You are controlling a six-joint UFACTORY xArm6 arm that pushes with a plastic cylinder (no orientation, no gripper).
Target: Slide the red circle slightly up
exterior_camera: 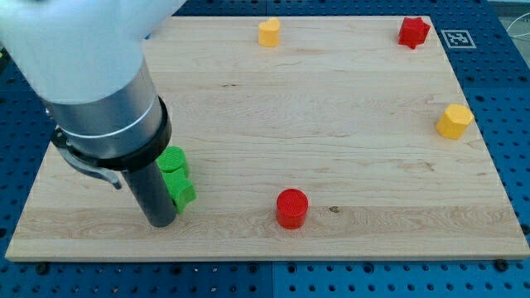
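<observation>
The red circle (291, 207) sits on the wooden board (331, 124) near the view's bottom, a little right of the middle. My tip (161, 222) rests on the board at the view's lower left, well to the left of the red circle. It touches two green blocks (175, 174) on their left side. The arm's body hides the board's upper left corner.
A yellow block (268, 32) stands at the view's top centre. A red star-like block (413, 31) stands at the top right. A yellow hexagon-like block (454, 121) is near the right edge. A printed marker tag (458, 38) lies off the board's top right corner.
</observation>
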